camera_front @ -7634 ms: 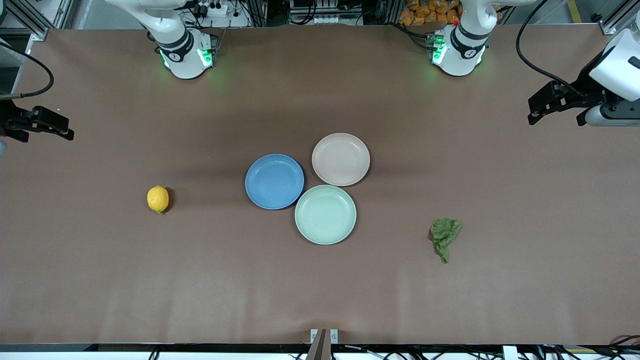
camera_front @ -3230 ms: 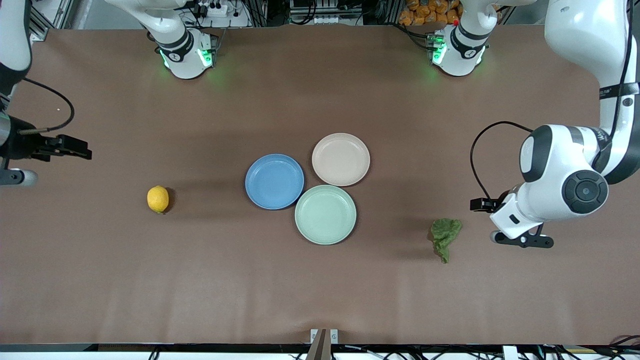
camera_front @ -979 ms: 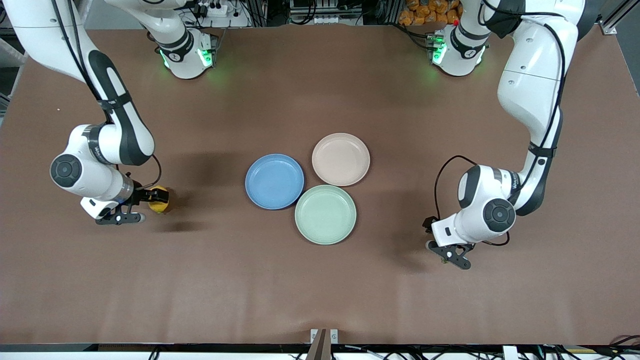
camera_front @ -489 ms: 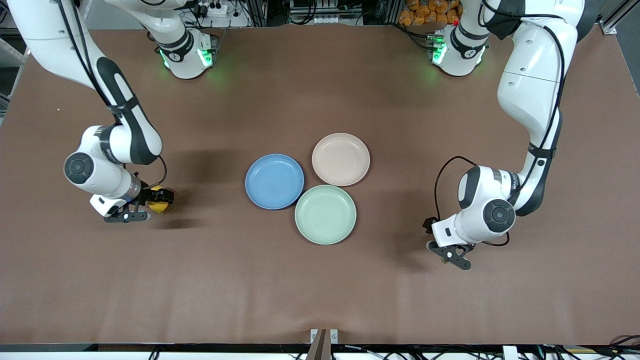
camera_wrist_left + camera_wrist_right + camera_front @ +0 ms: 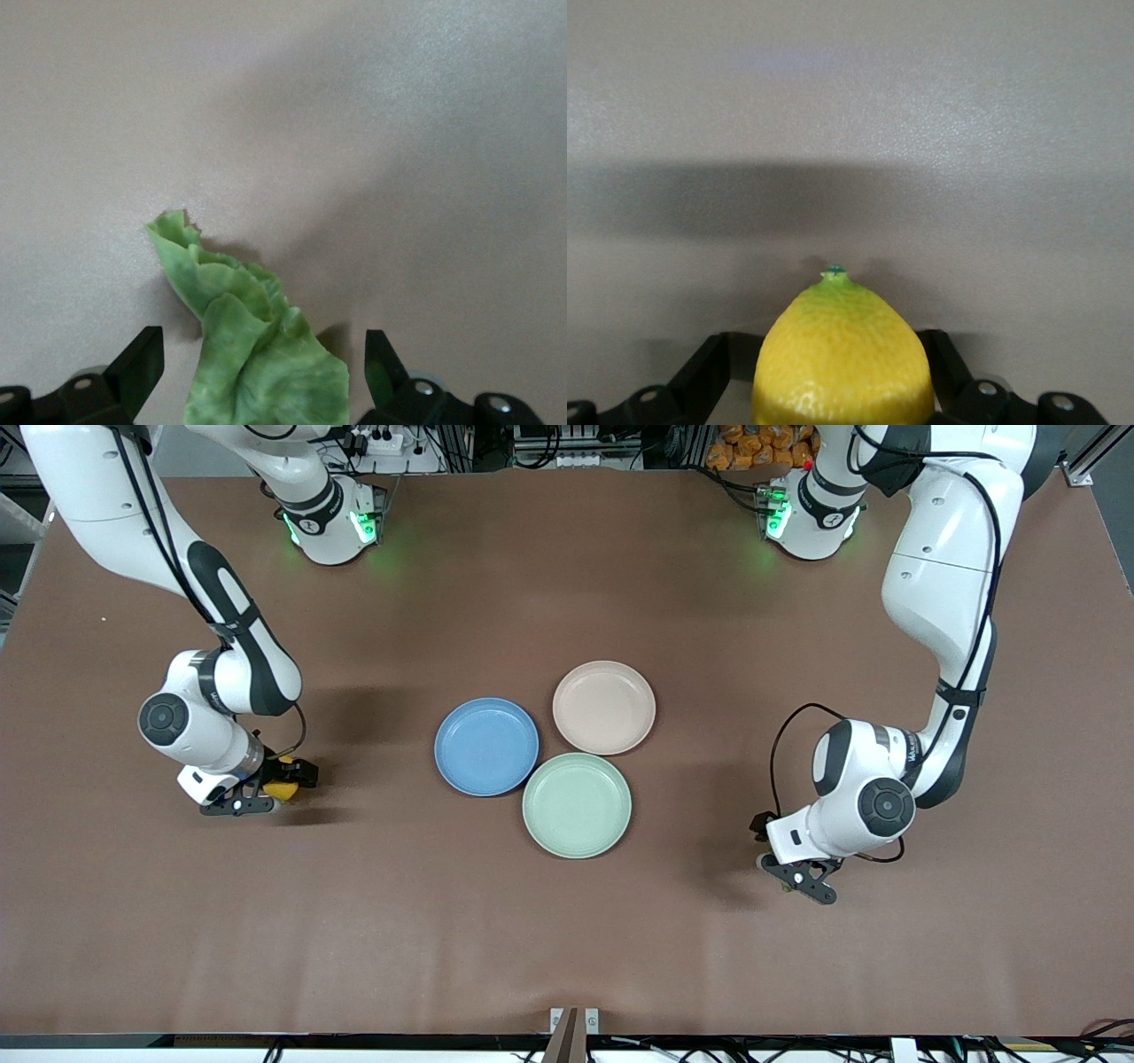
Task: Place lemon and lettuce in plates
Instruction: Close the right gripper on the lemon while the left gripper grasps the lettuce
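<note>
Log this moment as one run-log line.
left gripper: open, astride lettuce | right gripper: open, astride lemon | blue plate, beige plate: unfilled

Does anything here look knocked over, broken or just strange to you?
Nothing stands out. The three plates, blue, pinkish and mint green, sit flat and bare. The lemon lies between the right gripper's open fingers, and the lettuce between the left gripper's open fingers, both on the table.
</note>
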`<state>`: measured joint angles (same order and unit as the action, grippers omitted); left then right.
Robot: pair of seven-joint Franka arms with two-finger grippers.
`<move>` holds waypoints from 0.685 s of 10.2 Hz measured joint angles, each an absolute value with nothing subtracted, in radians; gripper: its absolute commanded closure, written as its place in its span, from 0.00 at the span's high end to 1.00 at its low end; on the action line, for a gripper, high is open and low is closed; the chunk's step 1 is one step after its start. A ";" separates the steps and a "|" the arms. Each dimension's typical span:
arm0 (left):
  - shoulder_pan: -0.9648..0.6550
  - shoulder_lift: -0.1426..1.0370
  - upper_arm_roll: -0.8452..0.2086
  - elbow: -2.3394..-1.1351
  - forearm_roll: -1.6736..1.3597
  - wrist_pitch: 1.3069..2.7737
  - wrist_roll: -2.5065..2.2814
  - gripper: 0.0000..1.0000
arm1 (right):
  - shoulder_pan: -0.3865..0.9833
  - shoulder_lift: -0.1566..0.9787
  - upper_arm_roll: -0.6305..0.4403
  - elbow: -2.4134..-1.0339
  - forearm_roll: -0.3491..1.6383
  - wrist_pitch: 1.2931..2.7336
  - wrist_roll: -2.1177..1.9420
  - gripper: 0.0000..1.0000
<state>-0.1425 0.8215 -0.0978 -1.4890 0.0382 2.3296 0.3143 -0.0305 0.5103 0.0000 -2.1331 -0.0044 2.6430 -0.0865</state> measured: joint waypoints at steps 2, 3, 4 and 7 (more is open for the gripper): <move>-0.142 0.825 -0.098 -1.489 0.038 2.334 0.314 0.57 | -0.030 0.510 0.000 -2.134 -0.004 2.644 -0.087 0.98; -0.141 0.826 -0.098 -1.489 0.038 2.335 0.314 0.21 | -0.031 0.510 0.000 -2.135 -0.004 2.644 -0.088 0.83; -0.141 0.827 -0.098 -1.489 0.038 2.335 0.314 0.04 | -0.031 0.510 0.000 -2.135 -0.005 2.644 -0.098 0.70; -0.141 0.827 -0.097 -1.489 0.038 2.336 0.314 0.00 | -0.051 0.503 -0.004 -2.135 -0.005 2.641 -0.152 0.49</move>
